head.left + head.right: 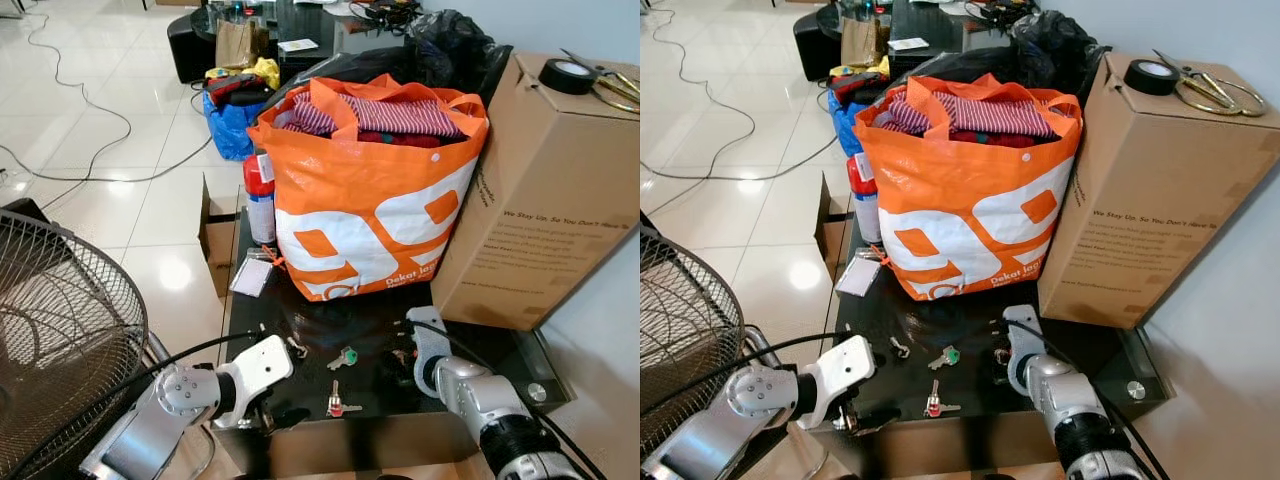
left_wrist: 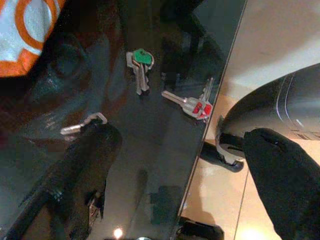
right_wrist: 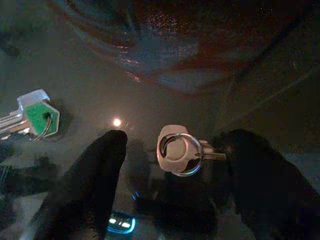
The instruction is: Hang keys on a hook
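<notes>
Several keys lie on a glossy black table (image 1: 300, 320). A green-capped key (image 1: 345, 356) sits mid-table, a red-capped key (image 1: 335, 403) lies near the front edge, and a small silver key (image 1: 297, 347) lies to the left. My right gripper (image 3: 176, 142) is open and low over the table, its fingers (image 3: 95, 185) either side of a silver key on a ring (image 3: 177, 150). The left gripper (image 2: 182, 137) is open at the front edge, with one finger (image 2: 85, 160) over the table and the other beyond the edge.
A full orange bag (image 1: 370, 200) and a large cardboard box (image 1: 540, 190) with a tape roll (image 1: 567, 75) take up the back of the table. A spray can (image 1: 260, 200) and a white tag (image 1: 252, 275) are at the left. A fan (image 1: 60, 330) stands on the left.
</notes>
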You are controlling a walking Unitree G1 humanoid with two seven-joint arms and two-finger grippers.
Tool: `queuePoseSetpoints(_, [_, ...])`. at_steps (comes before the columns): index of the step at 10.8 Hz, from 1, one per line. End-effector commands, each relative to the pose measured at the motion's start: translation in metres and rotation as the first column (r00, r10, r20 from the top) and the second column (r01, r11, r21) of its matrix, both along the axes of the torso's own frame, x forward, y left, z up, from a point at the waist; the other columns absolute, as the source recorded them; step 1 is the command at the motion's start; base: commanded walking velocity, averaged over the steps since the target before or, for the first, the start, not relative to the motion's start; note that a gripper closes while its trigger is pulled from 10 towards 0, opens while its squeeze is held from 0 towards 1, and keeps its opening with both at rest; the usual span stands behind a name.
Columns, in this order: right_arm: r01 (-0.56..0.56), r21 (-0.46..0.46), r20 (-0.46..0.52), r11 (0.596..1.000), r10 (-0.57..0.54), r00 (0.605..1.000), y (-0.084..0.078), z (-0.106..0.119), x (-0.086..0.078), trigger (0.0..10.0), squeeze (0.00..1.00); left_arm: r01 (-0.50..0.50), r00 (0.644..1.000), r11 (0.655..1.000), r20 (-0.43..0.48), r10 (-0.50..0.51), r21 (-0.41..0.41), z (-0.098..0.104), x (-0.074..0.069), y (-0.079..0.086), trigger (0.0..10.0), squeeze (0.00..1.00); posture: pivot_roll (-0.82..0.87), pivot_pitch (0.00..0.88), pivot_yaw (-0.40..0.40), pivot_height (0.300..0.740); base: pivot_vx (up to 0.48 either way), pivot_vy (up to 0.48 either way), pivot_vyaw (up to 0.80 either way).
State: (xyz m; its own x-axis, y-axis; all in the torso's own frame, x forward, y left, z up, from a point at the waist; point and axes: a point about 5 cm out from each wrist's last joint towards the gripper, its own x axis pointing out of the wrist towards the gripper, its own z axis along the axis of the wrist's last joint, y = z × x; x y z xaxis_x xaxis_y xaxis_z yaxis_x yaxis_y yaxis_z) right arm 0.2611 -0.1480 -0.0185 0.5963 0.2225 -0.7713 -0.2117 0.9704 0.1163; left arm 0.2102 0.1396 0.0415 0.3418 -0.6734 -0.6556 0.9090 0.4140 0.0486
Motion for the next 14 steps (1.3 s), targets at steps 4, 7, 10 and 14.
queuePoseSetpoints(4, [0.036, 0.0, -0.015, 0.999, -0.036, 0.999, -0.006, -0.004, 0.002, 0.0, 0.0, 0.011, 1.0, 1.0, 0.023, -0.011, -0.009, 0.0, 0.004, -0.005, 10.0, 0.0, -0.19, 0.0, -0.052, 0.74, 0.0, 0.0, 0.0])
queuePoseSetpoints(7, [0.039, 0.013, -0.025, 0.999, -0.039, 0.999, -0.004, -0.007, 0.002, 0.0, 0.0, 0.019, 0.999, 1.0, 0.03, -0.018, -0.019, 0.005, 0.001, -0.01, 10.0, 0.0, -0.19, 0.0, -0.054, 0.74, 0.0, 0.0, 0.0])
queuePoseSetpoints(10, [0.026, 0.007, -0.031, 1.0, -0.026, 0.999, -0.006, -0.007, 0.004, 0.0, 0.0, 0.034, 0.999, 0.999, 0.042, -0.033, -0.027, 0.017, 0.005, -0.016, 10.0, 0.0, -0.19, 0.0, -0.049, 0.74, 0.0, 0.0, 0.0])
queuePoseSetpoints(14, [0.057, 0.028, 0.013, 0.998, -0.057, 0.998, -0.016, 0.002, 0.012, 0.0, 0.0, 0.048, 0.997, 0.998, 0.054, -0.047, -0.028, 0.027, 0.007, -0.023, 10.0, 0.0, -0.2, 0.0, -0.036, 0.74, 0.0, 0.0, 0.0])
